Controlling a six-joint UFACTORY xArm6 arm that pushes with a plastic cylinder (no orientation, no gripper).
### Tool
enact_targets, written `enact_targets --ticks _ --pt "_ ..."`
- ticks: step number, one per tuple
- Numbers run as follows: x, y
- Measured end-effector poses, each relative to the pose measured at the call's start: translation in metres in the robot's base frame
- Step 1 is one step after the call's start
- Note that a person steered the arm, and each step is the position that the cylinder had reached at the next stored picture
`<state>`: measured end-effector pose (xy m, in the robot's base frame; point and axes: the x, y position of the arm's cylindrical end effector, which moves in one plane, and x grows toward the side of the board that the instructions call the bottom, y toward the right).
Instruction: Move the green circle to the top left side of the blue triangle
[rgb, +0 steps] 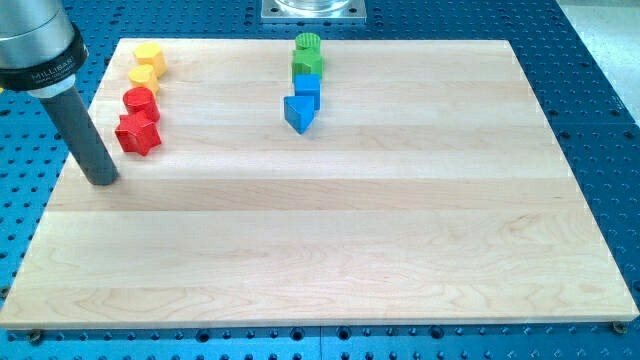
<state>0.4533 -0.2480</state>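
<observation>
1. Green circle, a small green cylinder block (307, 43), sits near the far edge of the pale wooden board (330, 230), about midway along that edge, at the top of a short column of four blocks.
2. Just below it, touching or nearly so, is a second green block (307, 66) whose shape I cannot make out; below that a blue cube (308, 87); then the blue triangle block (298, 113), pointing toward the view's bottom.
3. Both the green block and the blue cube stand between the green circle and the blue triangle; the board on either side of the column is bare.
4. Near the far-left corner lie two yellow blocks (149, 57) (143, 75), a red cylinder (140, 100) and a red star (138, 133), in a slanting line.
5. My tip (103, 181) rests close to the left edge, just beside the red star on its lower left, well apart from the green circle.
6. The rod has no jaws and holds nothing.
</observation>
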Motion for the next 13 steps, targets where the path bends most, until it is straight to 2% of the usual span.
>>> enact_targets --ticks 2,3,4,5,6,7,8,9,10,12,13 --pt "0.016 0.001" --pt "0.026 0.069" --pt "0.03 0.179" --pt "-0.005 0.285" --pt "-0.045 0.321" --pt "-0.117 0.345" --pt "-0.2 0.354" --pt "-0.255 0.347" --pt "-0.259 0.292" --pt "-0.226 0.149" --pt "-0.159 0.13"
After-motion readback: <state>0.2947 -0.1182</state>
